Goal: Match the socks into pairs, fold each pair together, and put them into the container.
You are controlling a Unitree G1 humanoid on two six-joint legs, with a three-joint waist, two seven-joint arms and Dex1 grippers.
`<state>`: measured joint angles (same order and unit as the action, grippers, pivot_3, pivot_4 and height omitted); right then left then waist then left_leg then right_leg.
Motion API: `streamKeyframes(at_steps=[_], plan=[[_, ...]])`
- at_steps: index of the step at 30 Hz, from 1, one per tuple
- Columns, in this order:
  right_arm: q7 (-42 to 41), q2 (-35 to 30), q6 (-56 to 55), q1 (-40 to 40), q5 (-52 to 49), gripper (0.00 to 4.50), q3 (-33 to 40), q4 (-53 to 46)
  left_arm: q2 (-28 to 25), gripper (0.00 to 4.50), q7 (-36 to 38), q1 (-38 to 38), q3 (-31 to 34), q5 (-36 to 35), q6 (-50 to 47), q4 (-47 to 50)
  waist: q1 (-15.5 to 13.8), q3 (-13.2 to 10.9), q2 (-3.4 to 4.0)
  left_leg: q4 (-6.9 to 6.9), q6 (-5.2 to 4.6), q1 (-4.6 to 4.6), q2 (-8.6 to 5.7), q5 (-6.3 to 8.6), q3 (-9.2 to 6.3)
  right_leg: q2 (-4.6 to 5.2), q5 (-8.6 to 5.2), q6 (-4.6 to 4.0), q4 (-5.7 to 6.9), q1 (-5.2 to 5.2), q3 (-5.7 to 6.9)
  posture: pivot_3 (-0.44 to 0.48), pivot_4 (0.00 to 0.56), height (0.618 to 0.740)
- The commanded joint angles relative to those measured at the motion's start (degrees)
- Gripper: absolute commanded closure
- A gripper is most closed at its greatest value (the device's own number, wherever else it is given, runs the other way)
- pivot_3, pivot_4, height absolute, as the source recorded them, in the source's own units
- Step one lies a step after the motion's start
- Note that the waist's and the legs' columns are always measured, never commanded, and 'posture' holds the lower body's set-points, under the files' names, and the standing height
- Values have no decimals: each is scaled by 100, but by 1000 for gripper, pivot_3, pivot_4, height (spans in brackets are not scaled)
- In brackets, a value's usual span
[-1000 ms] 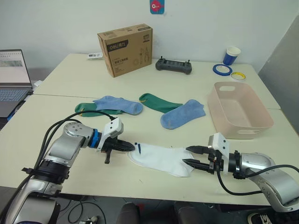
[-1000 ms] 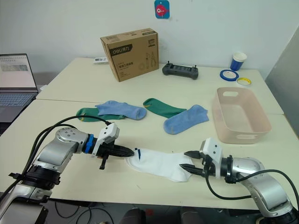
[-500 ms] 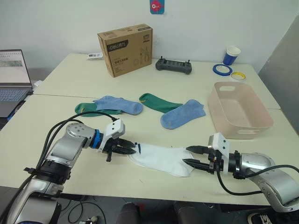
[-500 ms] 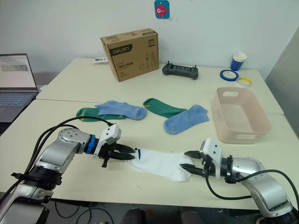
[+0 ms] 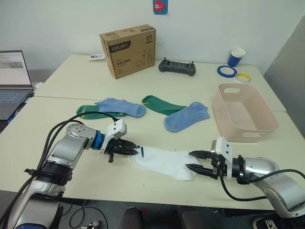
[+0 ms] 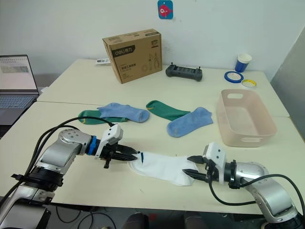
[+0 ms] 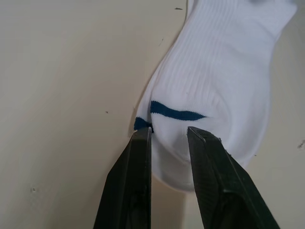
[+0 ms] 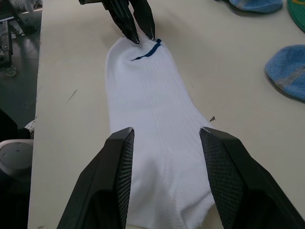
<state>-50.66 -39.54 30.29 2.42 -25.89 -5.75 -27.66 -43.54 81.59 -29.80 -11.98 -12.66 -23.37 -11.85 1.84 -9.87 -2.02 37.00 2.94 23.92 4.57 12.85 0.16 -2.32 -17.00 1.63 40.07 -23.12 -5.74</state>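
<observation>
socks (image 5: 164,161) stretched between left gripper (image 5: 135,150) and right gripper (image 5: 192,160).

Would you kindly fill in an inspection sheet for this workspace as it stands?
Surface: cream table, seam across it.
Job's things: white sock flat at the front; two blue socks, two green socks mid-table; pink basin holds nothing.
Clutter: cardboard box, controller, cup, tape rolls.
Grippers: left hand open at the sock's toe; right hand open astride its cuff.
Cables: black, along the left arm.
Surroundings: laptop, wall sticker.
</observation>
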Motion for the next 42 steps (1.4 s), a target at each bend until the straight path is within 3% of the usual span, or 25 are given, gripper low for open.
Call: streamKeyframes(at_steps=[1, 20, 28, 37, 40, 42], plan=[[17, -20, -51, 6, -32, 2138, 73, -210, -63, 3288, 31, 62, -46, 1, -32, 212, 0, 0, 0, 0, 0, 0, 0, 0, 0, 0, 0, 0, 0, 0, 1, 0, 150, 740], [48, -42, -30, -22, -53, 2138, 71, -242, 24, 3288, -165, -147, -176, 328, 80, -212, -1, 0, 0, 0, 0, -1, 0, 0, -1, 0, 0, 0, 0, 0, 1, 0, 150, 740], [49, -41, -21, -24, -59, 2138, 62, -261, 79, 3288, -3, 63, -152, 10, -286, 282, -1, 0, 0, 0, 0, 0, 0, 0, -1, 0, 0, 0, 1, 0, 0, 0, 150, 740], [46, -46, -15, -14, -65, 2138, 68, -270, 152, 3288, -88, 79, -265, 228, 92, 42, -1, 0, 0, 0, 0, -1, 0, 0, -1, 0, 0, 0, 1, 1, 1, 0, 150, 740], [51, -52, -10, -17, -64, 2138, 72, -284, 246, 3860, -124, 101, -217, 129, 85, 57, -1, 0, 0, 0, 0, -1, 0, 0, 0, 0, 0, 0, 1, 1, 0, 0, 150, 740], [48, -59, -10, -24, -65, 2138, 76, -292, 255, 4473, -71, 103, -195, 67, 21, 104, -1, 0, 0, 1, 0, 0, 0, 0, 0, 0, 0, 0, 1, 1, 0, 0, 150, 740]])
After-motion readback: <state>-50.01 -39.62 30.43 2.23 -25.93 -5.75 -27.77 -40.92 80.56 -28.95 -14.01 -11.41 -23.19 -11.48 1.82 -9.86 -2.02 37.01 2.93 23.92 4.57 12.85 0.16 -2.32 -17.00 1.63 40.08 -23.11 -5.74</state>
